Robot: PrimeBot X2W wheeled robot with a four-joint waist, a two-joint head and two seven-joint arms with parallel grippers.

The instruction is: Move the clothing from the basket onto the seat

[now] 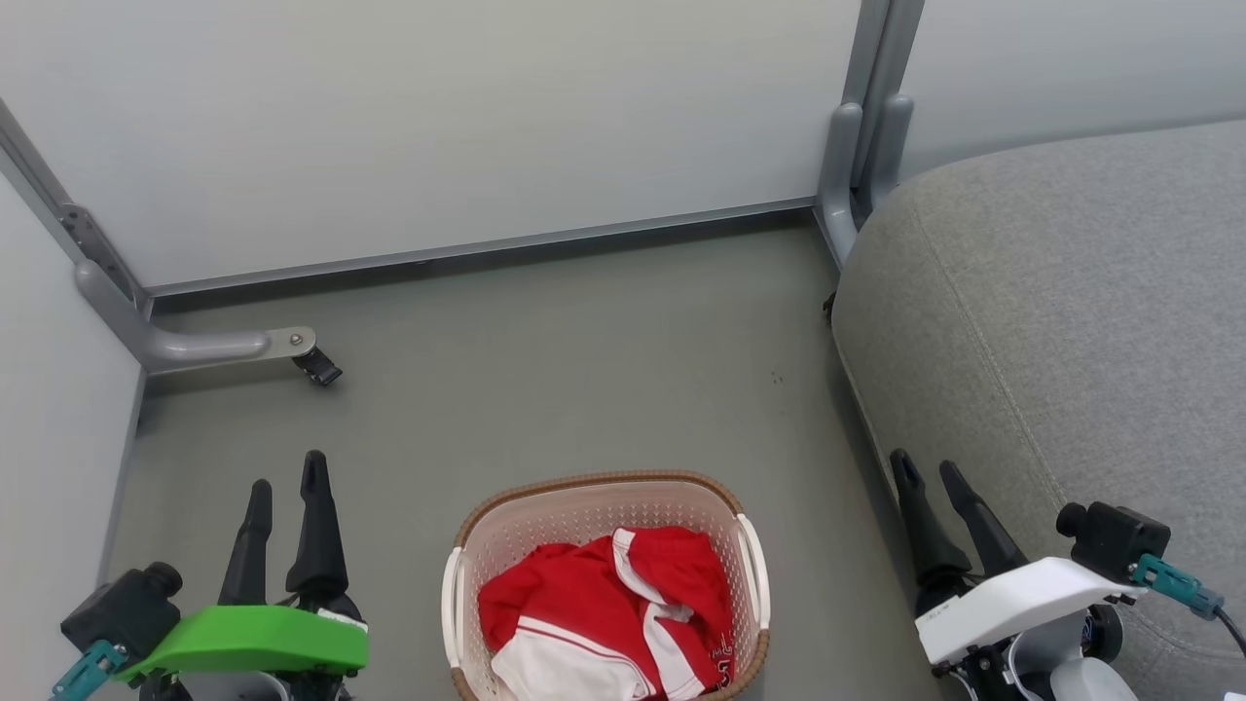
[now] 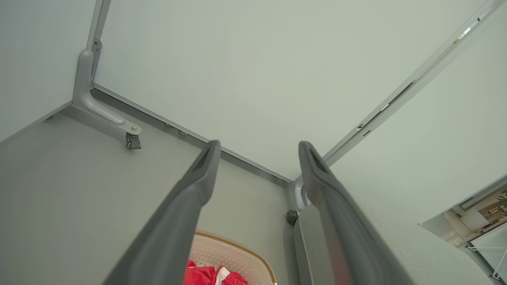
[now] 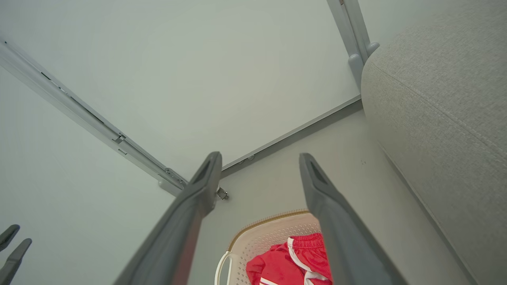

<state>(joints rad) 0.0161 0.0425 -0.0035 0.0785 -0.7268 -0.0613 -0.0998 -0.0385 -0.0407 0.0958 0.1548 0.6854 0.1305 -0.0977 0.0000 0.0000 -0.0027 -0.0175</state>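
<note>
Red clothing (image 1: 604, 608) lies heaped in the cream basket (image 1: 594, 482) (grey seat (image 1: 1051, 321) just to its right), while the left gripper (image 1: 287, 470) and right gripper (image 1: 925, 461) hover either side, both spread open, holding nothing.

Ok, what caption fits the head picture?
Red clothing in the basket by the grey seat; left gripper and right gripper open.

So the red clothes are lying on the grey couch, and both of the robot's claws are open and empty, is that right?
Not quite. The red clothes lie in the basket on the floor beside the grey couch, not on it; the head view shows this. The left claw and the right claw are indeed open and empty.
</note>
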